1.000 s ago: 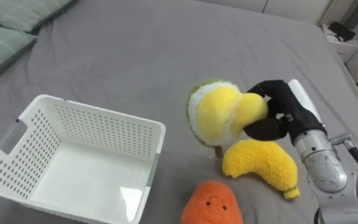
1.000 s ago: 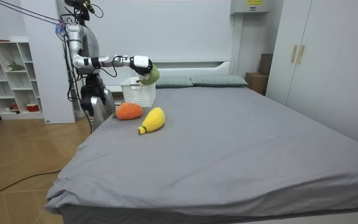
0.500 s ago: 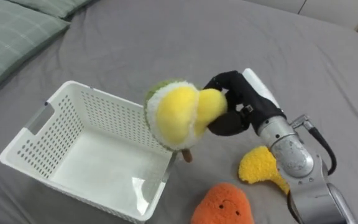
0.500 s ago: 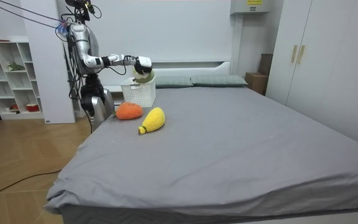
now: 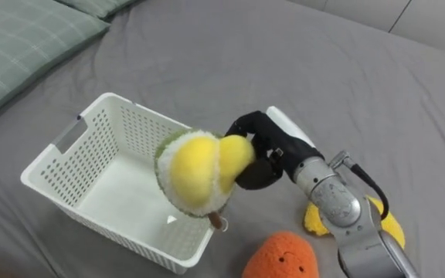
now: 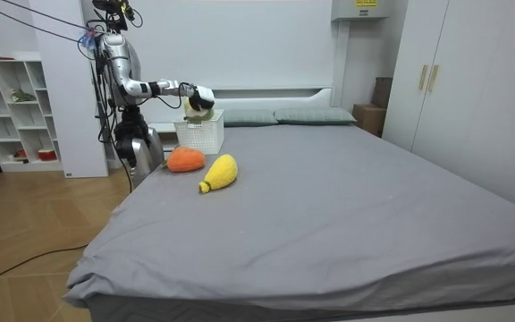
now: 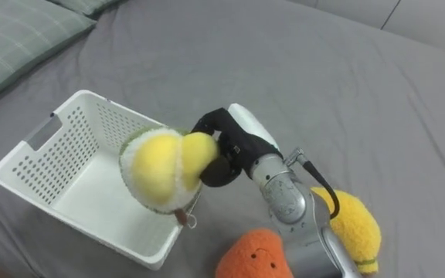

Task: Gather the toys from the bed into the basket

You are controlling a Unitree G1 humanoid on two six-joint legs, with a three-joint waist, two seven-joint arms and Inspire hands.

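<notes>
My right hand (image 5: 263, 150) (image 7: 224, 147) is shut on a round plush toy with a yellow face and a green-white rim (image 5: 195, 172) (image 7: 161, 170), and holds it over the far right corner of a white perforated basket (image 5: 68, 150) (image 7: 33, 147) on the grey bed. The basket looks empty. An orange plush toy (image 5: 280, 257) (image 7: 251, 255) lies at the bottom edge, and a yellow banana-shaped plush (image 5: 388, 225) (image 7: 354, 224) lies right of it, partly behind my arm. In the room view the robot (image 6: 119, 80) stands at the bed's head corner, its arm stretched over the basket (image 6: 199, 134).
Green checked pillows (image 5: 22, 38) lie at the top left, beyond the basket. The grey bed cover (image 5: 346, 85) spreads wide to the right. White shelves (image 6: 12, 107) stand behind the robot in the room view, and wardrobes (image 6: 472, 80) line the far side.
My right hand has carried the round plush leftward, from above the banana plush to over the basket's corner. The camera has turned left with it.
</notes>
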